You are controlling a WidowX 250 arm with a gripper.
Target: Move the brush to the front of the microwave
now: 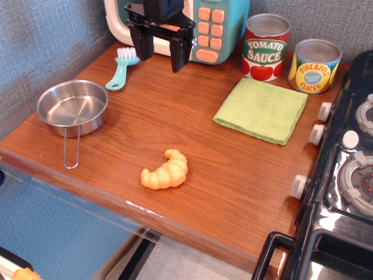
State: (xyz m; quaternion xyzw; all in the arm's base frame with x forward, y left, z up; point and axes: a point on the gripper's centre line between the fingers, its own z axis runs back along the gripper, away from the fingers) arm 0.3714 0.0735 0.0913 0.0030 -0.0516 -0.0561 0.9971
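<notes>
The light-teal brush [122, 69] lies flat on the wooden counter at the back left, white bristles toward the microwave, handle toward the pot. The microwave [213, 29] stands at the back, teal with a cream front and salmon-pink buttons; the arm hides most of its door. My gripper [160, 55] hangs open and empty in front of the microwave door, just right of the brush, fingers spread and pointing down, apart from the brush.
A steel pot [73, 108] with a wire handle sits front-left of the brush. An orange croissant [166, 171] lies near the front edge. A green cloth [261, 109], a tomato sauce can [266, 46] and a pineapple can [315, 65] are at right. A black stove [349, 163] borders the right side.
</notes>
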